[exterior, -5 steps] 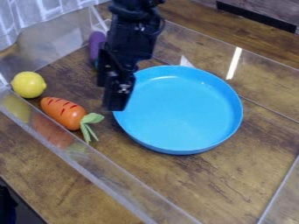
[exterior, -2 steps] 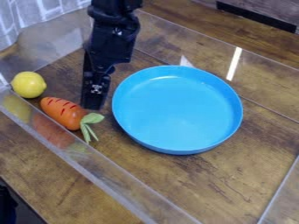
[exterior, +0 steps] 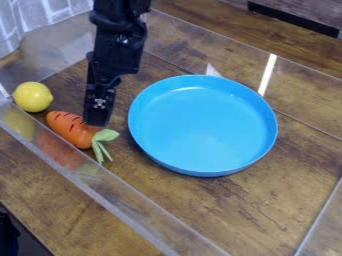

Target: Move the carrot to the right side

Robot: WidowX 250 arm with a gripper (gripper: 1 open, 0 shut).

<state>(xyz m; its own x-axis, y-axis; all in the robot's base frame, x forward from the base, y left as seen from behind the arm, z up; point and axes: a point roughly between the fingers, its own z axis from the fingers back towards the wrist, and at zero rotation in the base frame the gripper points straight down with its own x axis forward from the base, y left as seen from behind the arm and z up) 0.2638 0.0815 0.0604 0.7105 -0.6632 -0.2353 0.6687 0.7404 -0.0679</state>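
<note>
Carrot (exterior: 71, 127): on wooden bench (exterior: 267, 215), nine o'clock of blue plate (exterior: 202, 123), leafy end toward five o'clock. End effector (exterior: 98, 106): jaws wide, empty, just above carrot. Advice: lower straight, straddle orange body mid-length, avoid lemon (exterior: 32, 96).

surface (exterior: 267, 215): dark wood planks, glossy, with a clear panel along its left edge | plate (exterior: 202, 124): blue, round, near centre | carrot (exterior: 72, 128): orange, left of plate, leafy end toward plate | lemon (exterior: 32, 96): yellow, just up-left of carrot
</note>
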